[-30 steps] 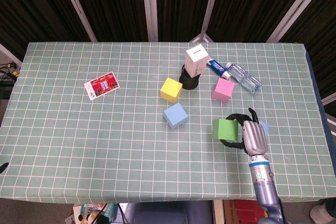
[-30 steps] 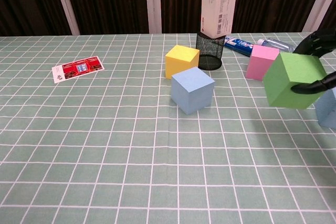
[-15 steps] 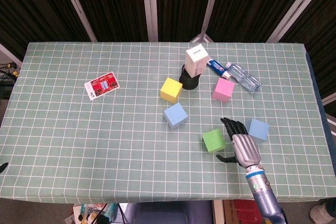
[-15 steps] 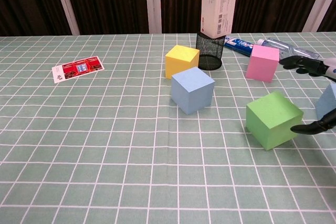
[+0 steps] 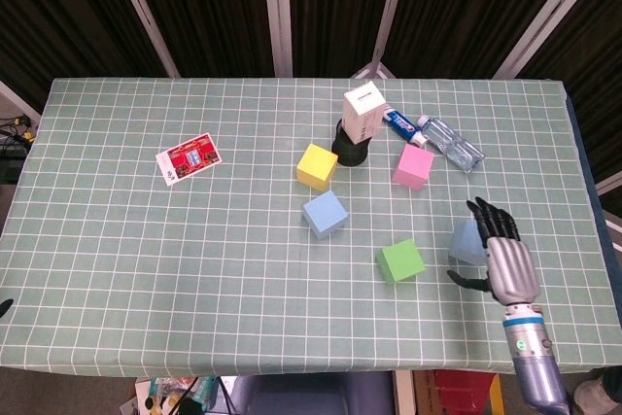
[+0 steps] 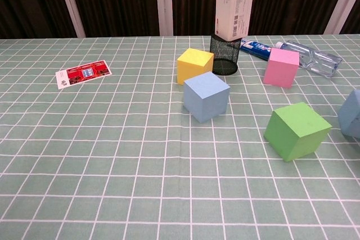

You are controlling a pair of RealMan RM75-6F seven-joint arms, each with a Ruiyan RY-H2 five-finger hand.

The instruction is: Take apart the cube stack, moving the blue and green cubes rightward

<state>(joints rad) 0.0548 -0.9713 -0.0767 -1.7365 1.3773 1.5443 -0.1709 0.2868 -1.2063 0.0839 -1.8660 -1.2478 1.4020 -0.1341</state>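
The green cube point(image 5: 401, 260) point(image 6: 297, 130) rests alone on the table cloth, right of centre. A light blue cube point(image 5: 325, 213) point(image 6: 206, 96) sits near the yellow cube point(image 5: 317, 165) point(image 6: 194, 66). A second light blue cube point(image 5: 467, 241) point(image 6: 351, 114) lies further right, partly behind my right hand point(image 5: 500, 253). That hand hovers with fingers spread and holds nothing; it shows only in the head view. Only a fingertip of my left hand is in sight, at the left edge of the head view.
A pink cube point(image 5: 413, 166) point(image 6: 281, 67), a black mesh cup point(image 6: 225, 54) bearing a white box point(image 5: 363, 115) point(image 6: 234, 8), a toothpaste tube point(image 5: 399, 124), and a plastic bottle point(image 5: 451, 142) point(image 6: 311, 56) stand at the back. A red card point(image 5: 189, 159) point(image 6: 82, 75) lies at the left.
My right hand let go of the green cube, which now sits on the table, and drew back to the right with fingers spread, leaving the chest view.
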